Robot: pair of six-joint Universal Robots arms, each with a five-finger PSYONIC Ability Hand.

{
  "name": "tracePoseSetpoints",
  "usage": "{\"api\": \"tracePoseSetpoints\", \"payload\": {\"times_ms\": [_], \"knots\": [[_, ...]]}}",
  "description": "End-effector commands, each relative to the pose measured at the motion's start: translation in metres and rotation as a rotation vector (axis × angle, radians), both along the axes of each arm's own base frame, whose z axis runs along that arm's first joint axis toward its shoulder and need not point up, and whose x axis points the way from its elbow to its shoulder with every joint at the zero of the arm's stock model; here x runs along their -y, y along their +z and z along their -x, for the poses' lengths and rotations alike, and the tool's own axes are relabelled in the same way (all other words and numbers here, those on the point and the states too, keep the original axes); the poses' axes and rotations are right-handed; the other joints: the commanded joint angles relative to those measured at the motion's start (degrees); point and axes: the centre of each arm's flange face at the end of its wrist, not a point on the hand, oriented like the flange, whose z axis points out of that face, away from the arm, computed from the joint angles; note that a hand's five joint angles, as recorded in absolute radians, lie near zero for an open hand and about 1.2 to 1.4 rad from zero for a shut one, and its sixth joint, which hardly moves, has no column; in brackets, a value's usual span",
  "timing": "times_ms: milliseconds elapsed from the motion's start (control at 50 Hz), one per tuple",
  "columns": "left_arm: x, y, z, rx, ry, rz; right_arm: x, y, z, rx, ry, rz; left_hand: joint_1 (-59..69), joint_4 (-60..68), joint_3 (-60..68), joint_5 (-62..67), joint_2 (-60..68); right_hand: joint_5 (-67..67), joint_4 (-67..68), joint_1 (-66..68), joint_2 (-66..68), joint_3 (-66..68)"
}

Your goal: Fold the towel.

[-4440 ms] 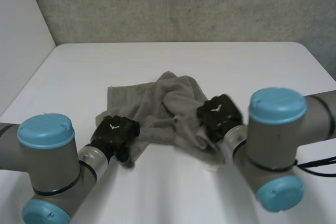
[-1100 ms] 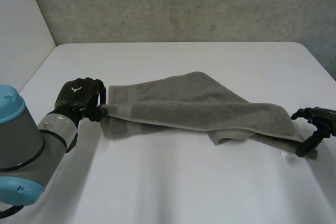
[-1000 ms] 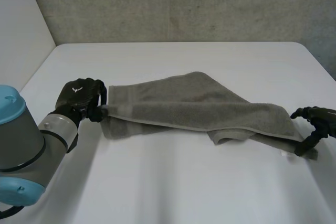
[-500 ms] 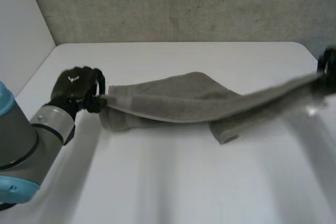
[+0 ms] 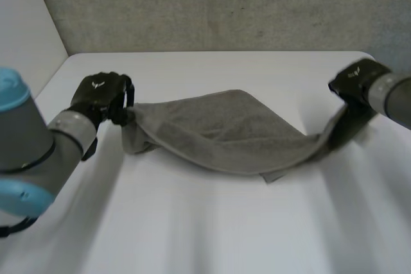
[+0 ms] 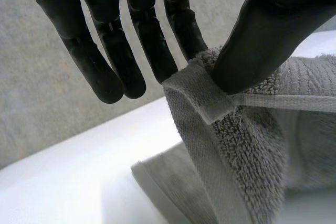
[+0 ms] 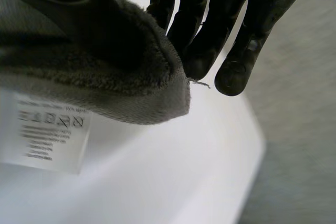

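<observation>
Hanging between the two hands, the grey towel (image 5: pixel 225 134) sags in a shallow curve over the white table (image 5: pixel 212 222), with its lowest folds seemingly on the surface. The left hand (image 5: pixel 101 96) holds one corner near the table's left side. In the left wrist view its thumb (image 6: pixel 262 35) pinches the hemmed corner against one of the fingers (image 6: pixel 181 22), while the others stand nearly straight and clear of the cloth. The right hand (image 5: pixel 355 80) holds the opposite end raised near the table's far right corner. In the right wrist view its thumb (image 7: pixel 68 1) presses the cloth against almost straight fingers (image 7: pixel 252 40), and a white care label (image 7: pixel 46 130) hangs just below that corner.
</observation>
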Motion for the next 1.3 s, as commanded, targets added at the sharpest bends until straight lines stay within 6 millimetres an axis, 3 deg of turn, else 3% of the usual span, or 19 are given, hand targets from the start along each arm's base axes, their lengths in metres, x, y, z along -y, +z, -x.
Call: {"api": "tracePoseSetpoints", "payload": {"times_ms": [20, 80, 100, 140, 220, 300, 360, 400, 420, 460, 480, 520, 540, 580, 740, 800, 900, 1160, 1300], "knots": [[0.055, 0.060, 0.019, -0.071, 0.011, 0.206, 0.038, 0.087, -0.040, 0.146, 0.024, 0.586, 3.35, 2.47, 1.21, 1.83, 2.31, 2.97, 3.51, 4.43, 3.54, 3.17], [0.075, 0.108, 0.022, -0.129, 0.044, 0.362, 0.036, 0.141, -0.053, 0.260, 0.038, 0.869, 3.35, 2.47, 1.21, 1.83, 2.31, 2.97, 3.51, 4.43, 3.54, 3.17], [0.075, 0.109, 0.022, -0.129, 0.044, 0.363, 0.036, 0.141, -0.053, 0.261, 0.039, 0.870, 3.35, 2.47, 1.21, 1.83, 2.31, 2.97, 3.51, 4.43, 3.54, 3.17], [0.081, 0.162, 0.020, -0.200, 0.092, 0.521, 0.020, 0.194, -0.058, 0.395, 0.054, 1.134, 3.35, 2.47, 1.21, 1.83, 2.31, 2.97, 3.51, 4.43, 3.54, 3.17], [0.079, 0.212, 0.015, -0.284, 0.134, 0.682, 0.000, 0.236, -0.051, 0.501, 0.059, 1.323, 3.35, 2.47, 1.21, 1.83, 2.31, 2.97, 3.51, 4.43, 3.54, 3.17], [0.074, 0.249, 0.010, -0.374, 0.150, 0.810, 0.005, 0.225, -0.054, 0.456, 0.072, 1.219, 3.35, 2.47, 1.21, 1.83, 2.31, 2.97, 3.51, 4.43, 3.54, 3.17], [0.075, 0.248, 0.010, -0.379, 0.145, 0.810, 0.014, 0.205, -0.058, 0.419, 0.083, 1.112, 3.35, 2.47, 1.21, 1.83, 2.31, 2.97, 3.51, 4.43, 3.54, 3.17], [0.081, 0.233, 0.010, -0.358, 0.146, 0.766, 0.028, 0.162, -0.066, 0.334, 0.111, 0.884, 3.35, 2.47, 1.21, 1.83, 2.31, 2.97, 3.51, 4.43, 3.54, 3.17], [0.081, 0.233, 0.010, -0.358, 0.146, 0.766, 0.028, 0.162, -0.066, 0.333, 0.111, 0.883, 3.35, 2.47, 1.21, 1.83, 2.31, 2.97, 3.51, 4.43, 3.54, 3.17], [0.092, 0.189, 0.009, -0.292, 0.154, 0.638, 0.035, 0.114, -0.070, 0.217, 0.120, 0.652, 3.35, 2.47, 1.21, 1.83, 2.31, 2.97, 3.51, 4.43, 3.54, 3.17], [0.092, 0.188, 0.009, -0.292, 0.154, 0.637, 0.035, 0.113, -0.070, 0.216, 0.120, 0.651, 3.35, 2.47, 1.21, 1.83, 2.31, 2.97, 3.51, 4.43, 3.54, 3.17], [0.093, 0.132, 0.009, -0.213, 0.114, 0.485, 0.036, 0.064, -0.071, 0.060, 0.132, 0.450, 3.35, 2.47, 1.21, 1.83, 2.31, 2.97, 3.51, 4.43, 3.54, 3.17], [0.093, 0.132, 0.009, -0.213, 0.114, 0.484, 0.036, 0.063, -0.071, 0.059, 0.132, 0.449, 3.35, 2.47, 1.21, 1.83, 2.31, 2.97, 3.51, 4.43, 3.54, 3.17], [0.088, 0.072, 0.007, -0.143, 0.045, 0.332, 0.033, 0.023, -0.069, -0.019, 0.152, 0.296, 3.35, 2.47, 1.21, 1.83, 2.31, 2.97, 3.51, 4.43, 3.54, 3.17], [0.061, -0.034, -0.001, 0.066, -0.009, 0.166, 0.027, -0.061, -0.058, -0.053, 0.140, 0.118, 3.35, 2.47, 1.21, 1.83, 2.31, 2.97, 3.51, 4.43, 3.54, 3.17], [0.054, -0.050, -0.010, 0.166, -0.010, 0.150, 0.020, -0.085, -0.055, -0.078, 0.145, 0.091, 3.35, 2.47, 1.21, 1.83, 2.31, 2.97, 3.51, 4.43, 3.54, 3.17], [0.054, -0.051, -0.031, 0.225, 0.036, 0.137, 0.009, -0.090, -0.050, -0.078, 0.138, 0.083, 3.35, 2.47, 1.21, 1.83, 2.31, 2.97, 3.51, 4.43, 3.54, 3.17], [0.037, -0.003, -0.050, 0.143, 0.079, 0.103, -0.027, -0.023, -0.040, -0.019, 0.135, 0.191, 3.35, 2.47, 1.21, 1.83, 2.31, 2.97, 3.51, 4.43, 3.54, 3.17], [0.012, 0.013, -0.070, 0.076, 0.090, 0.045, -0.038, 0.014, -0.002, -0.022, 0.085, 0.239, 3.35, 2.47, 1.21, 1.83, 2.31, 2.97, 3.51, 4.43, 3.54, 3.17]]}}
